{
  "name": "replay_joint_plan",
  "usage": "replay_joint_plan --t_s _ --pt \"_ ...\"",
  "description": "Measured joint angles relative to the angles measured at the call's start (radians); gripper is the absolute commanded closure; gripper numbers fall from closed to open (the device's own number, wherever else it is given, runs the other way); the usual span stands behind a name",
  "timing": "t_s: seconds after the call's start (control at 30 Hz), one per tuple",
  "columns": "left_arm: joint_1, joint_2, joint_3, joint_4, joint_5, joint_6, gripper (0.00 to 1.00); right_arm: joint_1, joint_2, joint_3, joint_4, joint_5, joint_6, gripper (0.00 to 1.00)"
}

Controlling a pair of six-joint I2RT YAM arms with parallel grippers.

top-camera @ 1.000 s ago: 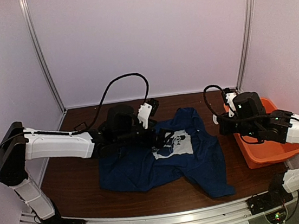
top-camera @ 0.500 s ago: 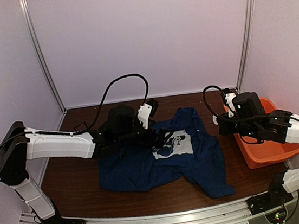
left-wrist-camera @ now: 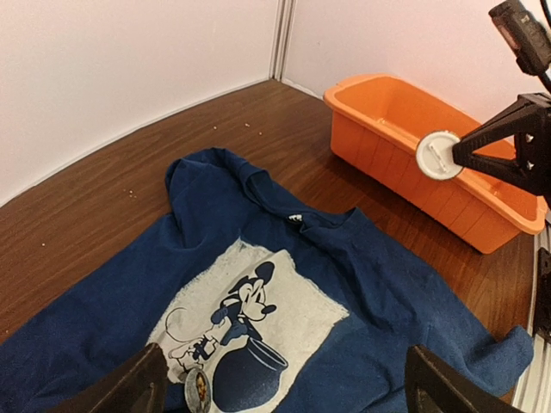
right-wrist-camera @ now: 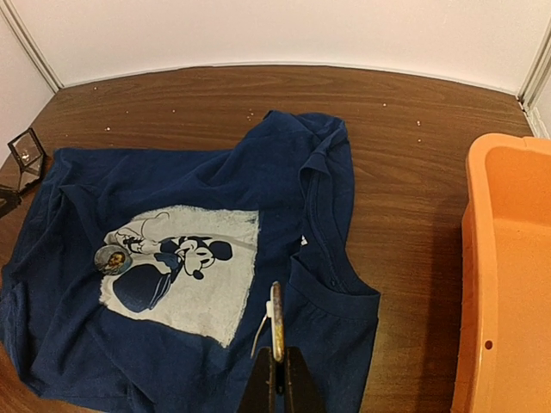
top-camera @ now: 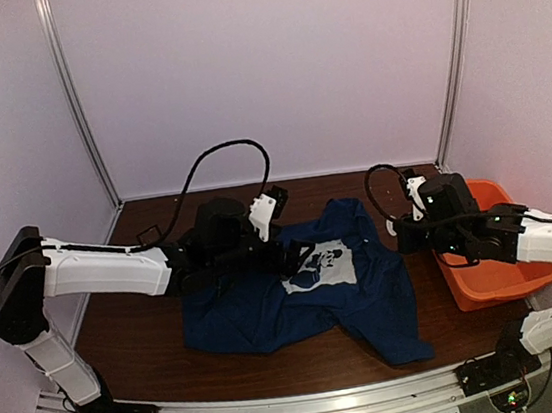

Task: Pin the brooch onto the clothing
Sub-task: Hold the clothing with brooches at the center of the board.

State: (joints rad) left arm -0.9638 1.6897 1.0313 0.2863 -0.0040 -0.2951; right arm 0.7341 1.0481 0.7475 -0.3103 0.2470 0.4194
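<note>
Navy blue short-sleeved T-shirt (top-camera: 269, 313): spread rumpled, front up, on a dark brown wooden table (top-camera: 130, 330); white rectangular chest print (right-wrist-camera: 185, 275) of a cartoon mouse fully in view.

Tiny round silvery-grey brooch (right-wrist-camera: 112, 258): lying on the print beside the mouse figure, close to the print's edge; whether its pin passes through the cloth cannot be told.

Left gripper (left-wrist-camera: 283, 361): low over the print; jaws spread wide; the brooch between its fingers, nearer one of them; nothing gripped.

Right gripper (right-wrist-camera: 275, 353): in the air on the tub's side of the shirt; jaws closed on a small white round disc (left-wrist-camera: 439, 155), thin and held upright.

Orange rectangular plastic tub (left-wrist-camera: 405, 155): on the table beside the shirt, apart from it.

Small black hinged box (right-wrist-camera: 26, 153): standing open just beside the shirt's edge opposite the tub.
</note>
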Motion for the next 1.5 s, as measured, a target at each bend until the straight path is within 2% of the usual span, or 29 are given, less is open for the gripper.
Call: replay_joint_plan --t_s 1.5 --pt "0.0 -0.018 0.028 -0.027 -0.018 0.002 0.02 0.0 0.012 0.015 -0.021 -0.015 0.004 1.0"
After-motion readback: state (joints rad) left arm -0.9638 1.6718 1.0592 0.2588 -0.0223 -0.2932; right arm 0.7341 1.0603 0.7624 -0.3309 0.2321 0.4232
